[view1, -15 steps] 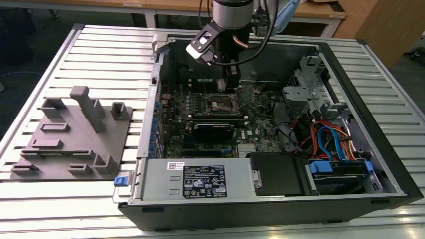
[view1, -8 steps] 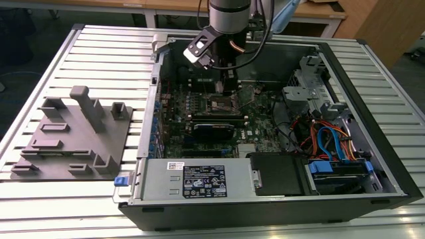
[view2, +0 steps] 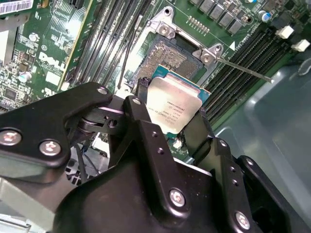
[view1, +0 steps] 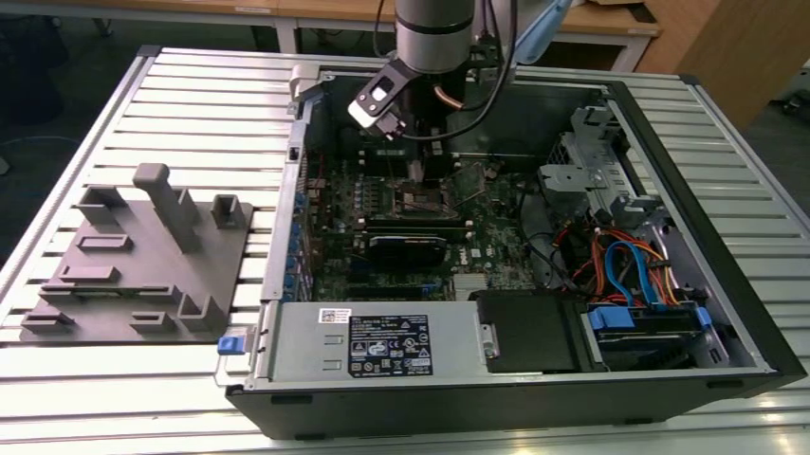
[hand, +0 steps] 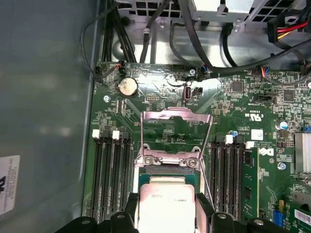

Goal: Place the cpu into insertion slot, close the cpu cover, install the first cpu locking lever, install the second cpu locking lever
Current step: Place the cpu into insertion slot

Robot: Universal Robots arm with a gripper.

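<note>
In both wrist views my gripper point(view2: 173, 110) point(hand: 166, 209) is shut on the cpu point(view2: 174, 108) point(hand: 167, 203), a silvery square chip pinched at two opposite edges by black fingers point(view2: 140, 109). The chip hangs slightly tilted just over the insertion slot point(view2: 170, 54) point(hand: 167, 170), whose dark pin field is partly hidden beneath it. The cpu cover point(hand: 175, 115), a silver frame with a window, stands flipped open behind the slot. Two thin locking levers stick out loose beside the socket. In the exterior view the gripper point(view1: 423, 178) reaches down into the case above the slot point(view1: 422, 200).
Long black memory slots point(hand: 109, 170) point(hand: 228, 170) flank the socket on both sides. The open computer case point(view1: 291, 190) holds cables point(view1: 620, 265), a drive cage point(view1: 589, 161) and a power supply point(view1: 367, 341). A grey fixture block point(view1: 139, 256) lies at the exterior view's left.
</note>
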